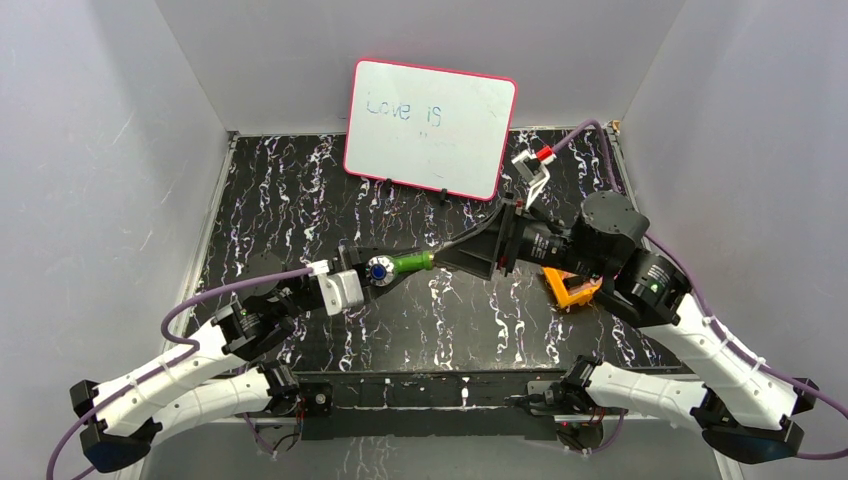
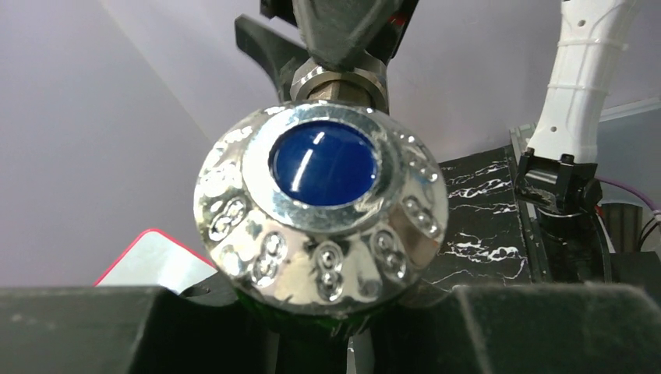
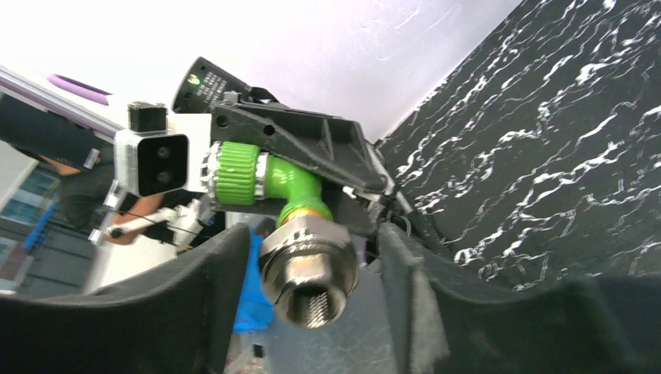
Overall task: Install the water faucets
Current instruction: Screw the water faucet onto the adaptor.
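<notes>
**Surroundings.** Black, white-veined table (image 1: 300,200) with pale grey walls on three sides. Red-edged whiteboard (image 1: 430,125) propped at the far edge, handwritten "Love is". Orange tray (image 1: 568,292) on the table right of centre, mostly covered from above by the right arm (image 1: 610,250); its contents cannot be made out. A purple cable (image 1: 250,285) runs along each arm.

**Item.** Water faucet (image 1: 400,266), held off the table above its middle and lying roughly level between the two arms. Blue-and-silver knob (image 2: 323,210) toward the left arm, green body (image 3: 265,179) in the middle, silver threaded fitting (image 3: 312,273) toward the right arm. In the left wrist view the knob fills the centre and hides the green body.

**Left gripper** (image 1: 365,278). Pinched on the water faucet at the knob end, one black finger (image 3: 296,140) lying along the green body.

**Right gripper** (image 1: 447,258). Fingers spread to either side of the fitting, with a clear gap on one side and a narrower one on the other; no contact can be seen
</notes>
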Robot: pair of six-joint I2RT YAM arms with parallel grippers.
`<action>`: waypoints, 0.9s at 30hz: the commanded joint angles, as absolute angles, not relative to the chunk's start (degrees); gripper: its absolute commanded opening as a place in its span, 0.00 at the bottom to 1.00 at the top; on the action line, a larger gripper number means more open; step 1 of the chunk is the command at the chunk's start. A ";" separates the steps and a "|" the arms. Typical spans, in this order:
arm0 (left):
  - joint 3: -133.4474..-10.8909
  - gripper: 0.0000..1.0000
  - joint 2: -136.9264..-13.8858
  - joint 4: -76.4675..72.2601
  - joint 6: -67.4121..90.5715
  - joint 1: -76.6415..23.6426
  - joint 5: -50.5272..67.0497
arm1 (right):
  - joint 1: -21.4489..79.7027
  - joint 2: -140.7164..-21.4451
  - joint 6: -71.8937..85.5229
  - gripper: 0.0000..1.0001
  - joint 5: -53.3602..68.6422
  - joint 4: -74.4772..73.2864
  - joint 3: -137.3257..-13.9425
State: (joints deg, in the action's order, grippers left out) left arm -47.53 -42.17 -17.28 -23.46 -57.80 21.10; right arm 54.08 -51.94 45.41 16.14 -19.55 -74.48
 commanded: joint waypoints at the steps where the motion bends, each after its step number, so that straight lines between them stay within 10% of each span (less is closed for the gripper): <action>1: -47.87 0.00 -40.91 -25.25 -23.80 -58.08 22.11 | 54.49 -52.48 44.86 0.78 14.51 -15.52 -75.85; 15: -49.18 0.00 -39.53 -20.72 -7.59 -58.02 16.35 | 54.49 -42.23 21.18 0.86 12.65 2.86 -66.92; 27: -58.77 0.00 -40.78 -4.26 14.54 -58.03 15.66 | 54.51 -43.38 -17.80 0.85 28.78 -12.07 -72.83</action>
